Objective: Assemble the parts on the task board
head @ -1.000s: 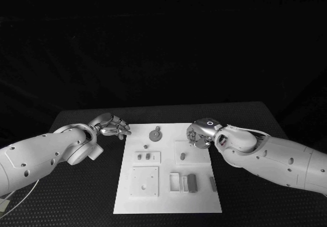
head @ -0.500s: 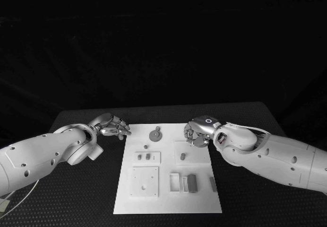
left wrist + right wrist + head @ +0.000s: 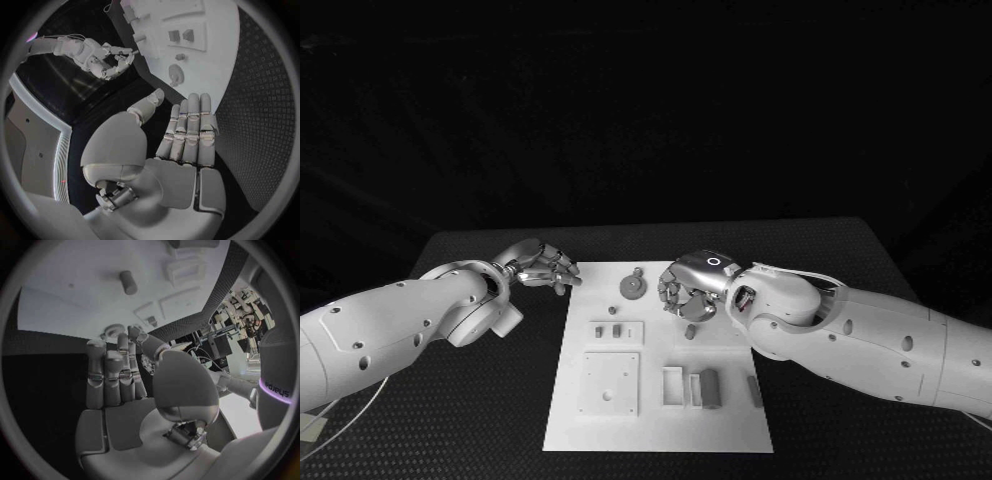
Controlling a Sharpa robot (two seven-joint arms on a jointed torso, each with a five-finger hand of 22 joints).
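The white task board (image 3: pixel 661 410) lies in the middle of the black table. A round grey part (image 3: pixel 630 287) sits near its far edge, also seen in the left wrist view (image 3: pixel 177 75). Two small grey parts (image 3: pixel 607 330) stand in a raised plate, and a short peg (image 3: pixel 688 330) stands to their right. My right hand (image 3: pixel 689 290) hovers over the board's far middle, just right of the round part, fingers curled and most likely holding something. My left hand (image 3: pixel 542 265) stays off the board's far left corner, fingers straight and nothing in it (image 3: pixel 187 130).
Toward the board's near end lie a square white plate (image 3: pixel 607 383), a white block with a dark grey block (image 3: pixel 708 386) beside it, and a slim grey piece (image 3: pixel 753 390). A pale cable (image 3: pixel 336 415) runs along the table's left edge.
My right hand has moved left from the board's right edge to above its far middle, closer to the round part. My left hand has hardly moved.
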